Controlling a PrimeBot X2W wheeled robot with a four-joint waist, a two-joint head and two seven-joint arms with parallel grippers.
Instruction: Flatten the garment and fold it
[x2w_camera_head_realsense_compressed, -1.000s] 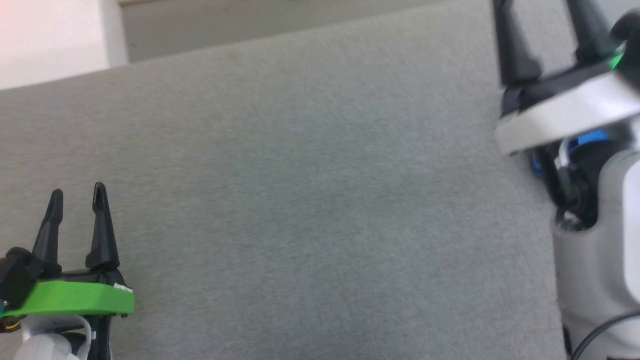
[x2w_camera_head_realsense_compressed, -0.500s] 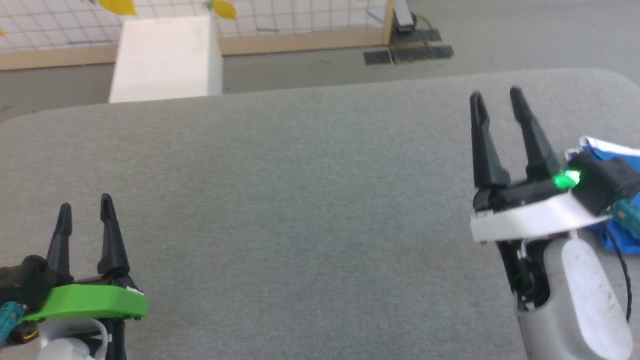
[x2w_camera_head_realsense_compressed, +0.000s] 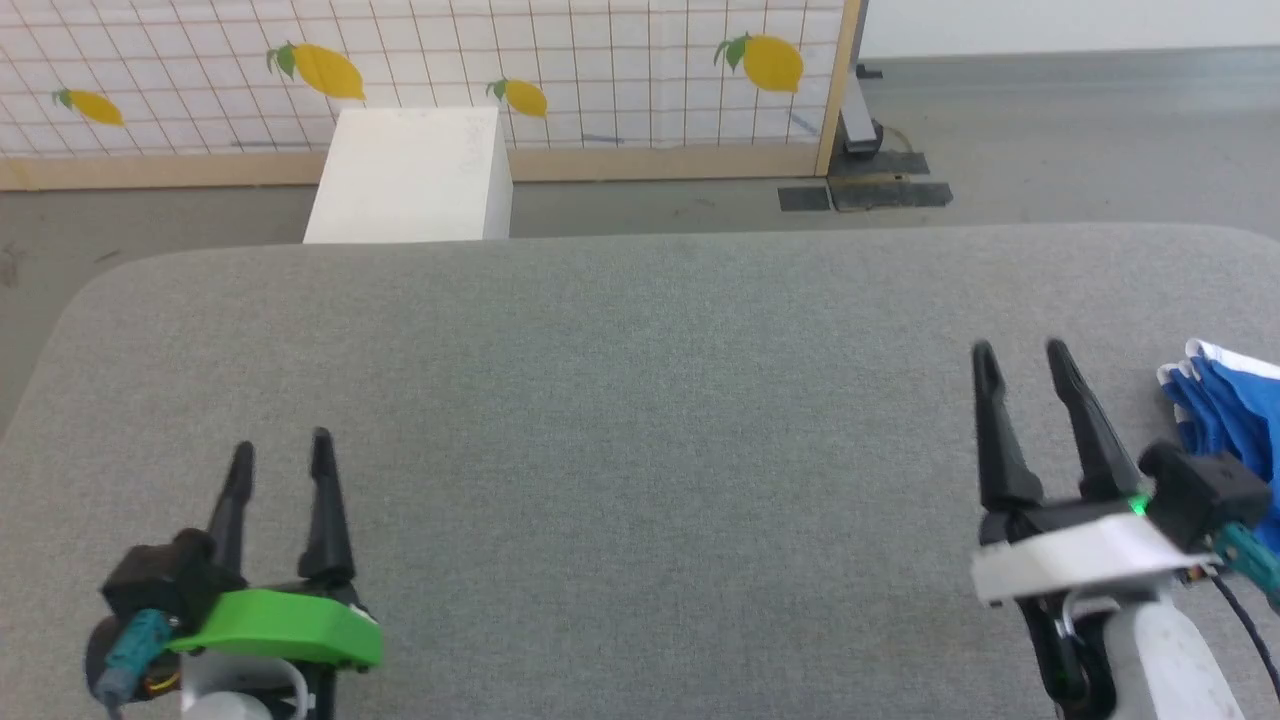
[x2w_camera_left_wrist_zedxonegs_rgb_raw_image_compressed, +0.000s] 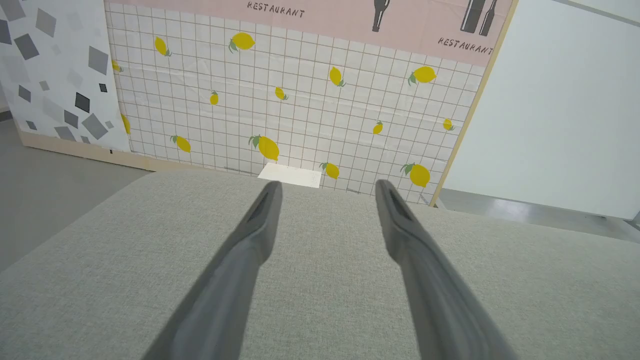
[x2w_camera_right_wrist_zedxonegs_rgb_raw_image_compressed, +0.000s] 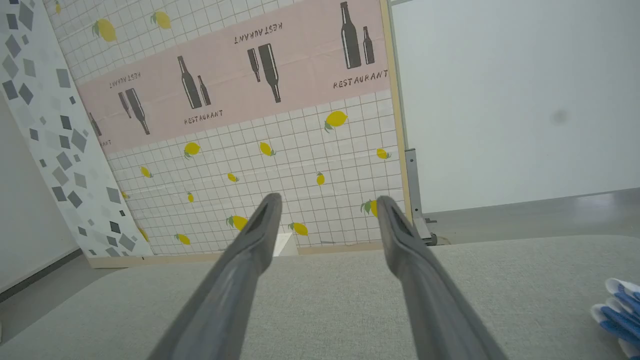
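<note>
The left gripper (x2w_camera_head_realsense_compressed: 281, 447), 2 long dark fingers on a green mount, hangs over the near left of the grey fabric-covered table top (x2w_camera_head_realsense_compressed: 640, 400). Its fingers are spread wide with nothing between them. The broad middle of the table is bare, and that is probably where the flattening should be done.

The right gripper (x2w_camera_head_realsense_compressed: 1020, 348), 2 dark fingers on a white mount, is equally wide and empty over the near right. Just beside it, at the right edge of the table, lies the garment (x2w_camera_head_realsense_compressed: 1215, 400). It is a bunched royal-blue piece of thin cloth with white trim, partly cut off by the head view, and it is not touching the gripper.

The step in hand looks like fetching the garment. The right arm would do well to turn to its own right and come down on a white-trimmed edge, not the thick of the heap. It can then draw the cloth toward the centre, where the left gripper can take a 2nd edge. Thin cloth will probably drag and fold under itself, so a slight lift should help.

Beyond the far edge of the table stand a white box-shaped block (x2w_camera_head_realsense_compressed: 410, 175), a gridded wall panel printed with yellow lemons (x2w_camera_head_realsense_compressed: 620, 90) and, on the floor, dark flat plates (x2w_camera_head_realsense_compressed: 865, 195). All are well apart from the work, and nothing blocks the reach.
</note>
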